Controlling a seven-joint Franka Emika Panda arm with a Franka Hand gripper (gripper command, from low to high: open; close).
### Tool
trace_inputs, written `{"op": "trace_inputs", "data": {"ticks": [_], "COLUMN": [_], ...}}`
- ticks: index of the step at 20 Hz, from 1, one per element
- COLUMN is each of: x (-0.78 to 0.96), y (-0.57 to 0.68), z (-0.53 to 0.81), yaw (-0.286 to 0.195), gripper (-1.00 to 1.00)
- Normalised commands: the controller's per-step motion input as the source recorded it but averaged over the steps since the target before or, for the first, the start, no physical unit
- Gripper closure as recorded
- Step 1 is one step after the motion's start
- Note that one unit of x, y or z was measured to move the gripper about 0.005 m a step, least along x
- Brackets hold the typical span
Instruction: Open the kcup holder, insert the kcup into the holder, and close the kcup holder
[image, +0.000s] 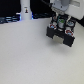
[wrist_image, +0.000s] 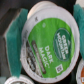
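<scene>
The end effector (wrist_image: 42, 42) is clamped on the kcup (wrist_image: 47, 42) — teal fingers (wrist_image: 14, 42) pressing both its sides — in the black kcup holder (image: 61, 34) on the white bench (image: 30, 57)

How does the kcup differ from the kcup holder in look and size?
The kcup is round with a green lid; the kcup holder is a black box. The kcup is far smaller. It sits between the teal fingers; the kcup holder stands on the table.
</scene>
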Motion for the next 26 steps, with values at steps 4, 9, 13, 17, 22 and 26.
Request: {"op": "trace_inputs", "data": {"ticks": [4, 9, 13, 17, 22, 26], "x": [0.06, 0.08, 0.1, 0.15, 0.26, 0.35], "y": [0.11, 0.12, 0.11, 0.07, -0.09, -0.28], "z": [-0.13, 0.04, 0.22, 0.26, 0.41, 0.5], "yaw": [0.01, 0.02, 0.044, 0.035, 0.057, 0.053], "gripper": [1.0, -1.0, -1.0, -1.0, -1.0, -1.0]}}
